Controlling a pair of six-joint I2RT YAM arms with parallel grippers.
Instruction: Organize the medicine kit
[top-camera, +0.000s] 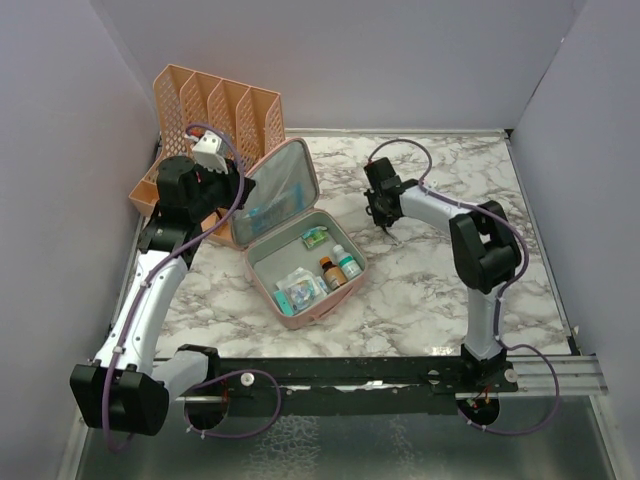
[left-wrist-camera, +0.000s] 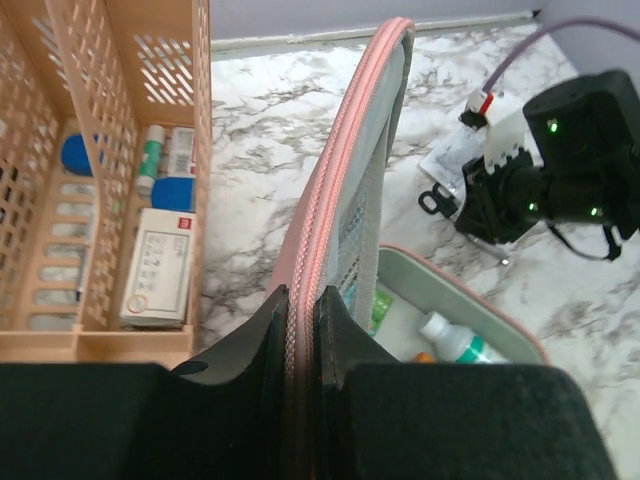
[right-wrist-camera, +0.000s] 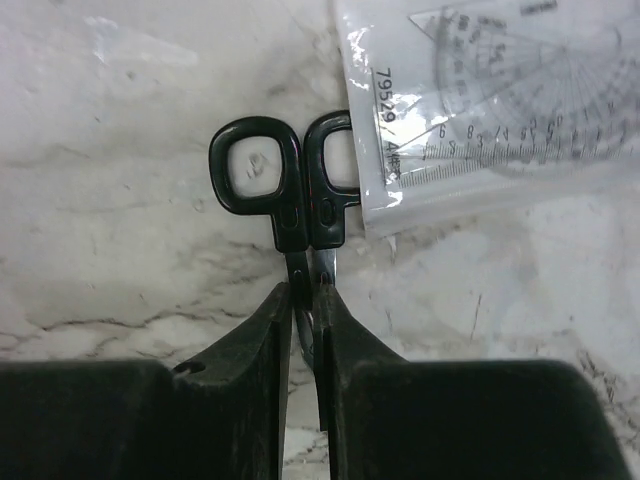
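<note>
- Your left tool (left-wrist-camera: 302, 300) pinches the medicine kit (top-camera: 285, 195) lid, kit open on the surface (top-camera: 430, 290); pull and it drags.
- Your right tool (right-wrist-camera: 303, 295) clamps scissors (right-wrist-camera: 292, 215) blades; thin grip, may slip or snag the protractor sleeve (right-wrist-camera: 500, 110).

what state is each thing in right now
medicine kit: open, lid stood up, bottles and packets in its base
left gripper: shut on the medicine kit's lid rim
right gripper: shut on the scissors' blades
scissors: blades closed
file rack: loaded, boxes lying in its slots
</note>
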